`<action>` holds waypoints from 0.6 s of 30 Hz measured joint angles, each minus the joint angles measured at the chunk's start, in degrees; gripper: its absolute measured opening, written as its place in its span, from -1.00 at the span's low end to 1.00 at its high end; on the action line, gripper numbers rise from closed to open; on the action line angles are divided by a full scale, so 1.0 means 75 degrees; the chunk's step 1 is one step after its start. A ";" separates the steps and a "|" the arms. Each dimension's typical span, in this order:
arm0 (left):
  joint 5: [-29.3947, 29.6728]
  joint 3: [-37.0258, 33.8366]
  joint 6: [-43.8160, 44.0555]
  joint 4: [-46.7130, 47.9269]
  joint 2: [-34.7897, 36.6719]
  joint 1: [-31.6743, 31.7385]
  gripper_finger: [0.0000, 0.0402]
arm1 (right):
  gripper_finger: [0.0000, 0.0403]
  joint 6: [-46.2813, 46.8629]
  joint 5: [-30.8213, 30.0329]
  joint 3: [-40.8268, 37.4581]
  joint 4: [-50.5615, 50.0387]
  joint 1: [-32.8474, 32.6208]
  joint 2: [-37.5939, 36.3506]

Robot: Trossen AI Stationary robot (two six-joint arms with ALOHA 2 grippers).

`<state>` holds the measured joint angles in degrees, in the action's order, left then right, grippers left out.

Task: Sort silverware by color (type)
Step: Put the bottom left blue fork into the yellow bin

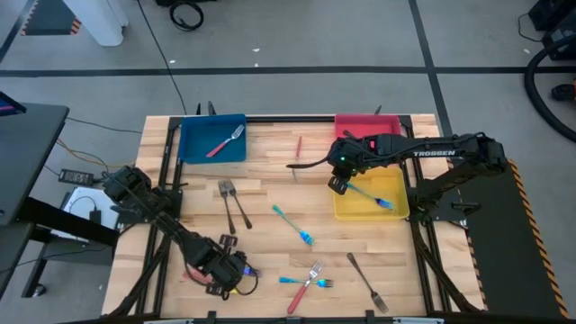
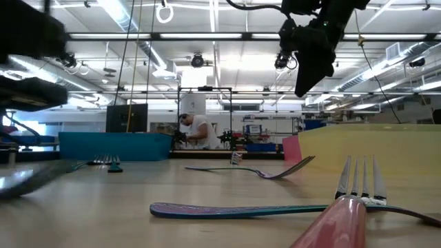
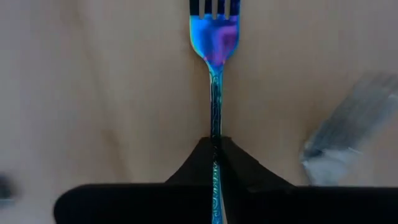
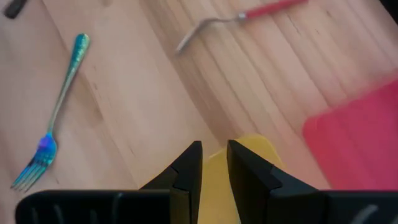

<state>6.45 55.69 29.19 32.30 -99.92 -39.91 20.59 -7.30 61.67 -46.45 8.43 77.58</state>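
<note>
My left gripper (image 3: 216,144) is at the table's near left (image 1: 227,270), shut on a fork (image 3: 214,43) with a shimmering blue head and handle. My right gripper (image 4: 214,163) hangs open, nothing between its fingers, over the left edge of the yellow tray (image 1: 396,209), which holds a blue fork (image 1: 369,193). A red-handled fork (image 1: 225,142) lies in the blue tray (image 1: 193,144). Several more forks lie flat on the wood: dark ones (image 1: 229,202), a blue one (image 1: 294,225), and a mixed cluster (image 1: 306,281). My left gripper pinches the blue fork's thin handle (image 3: 215,130) between its two fingers, coming from above and slanting. The handle runs on back through the gap between the fingers, and the tined head sticks out ahead of them over the wood. Whether the fork is lifted clear I cannot tell.
The red tray (image 1: 367,126) stands at the far edge, right of the blue tray. A red-handled fork (image 1: 299,147) lies between the trays. A dark fork (image 1: 367,282) lies near the front edge. A blurred silvery piece (image 3: 351,127) lies beside the held fork.
</note>
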 joint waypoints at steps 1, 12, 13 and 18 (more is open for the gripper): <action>0.0273 -0.0011 -0.0048 0.0107 0.0071 0.0098 -0.96 | -0.59 -0.0067 0.0052 0.0000 0.0090 -0.0025 0.0000; 0.1968 -0.0006 -0.0551 0.1177 0.1517 0.0930 -0.96 | -0.59 -0.0481 0.0346 0.0000 0.0813 -0.0968 -0.0497; 0.2112 -0.0002 -0.0582 0.1156 0.1621 0.1005 -0.96 | -0.59 -0.0419 0.0280 0.0000 0.0947 -0.1122 -0.0576; 0.3189 0.0007 -0.0586 0.1153 0.2100 0.1474 -0.96 | -0.59 -0.0303 -0.0309 0.0000 0.1651 -0.2001 -0.0816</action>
<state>30.37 55.75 24.80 40.95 -84.17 -28.86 18.31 -9.62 61.67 -34.07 -6.58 71.46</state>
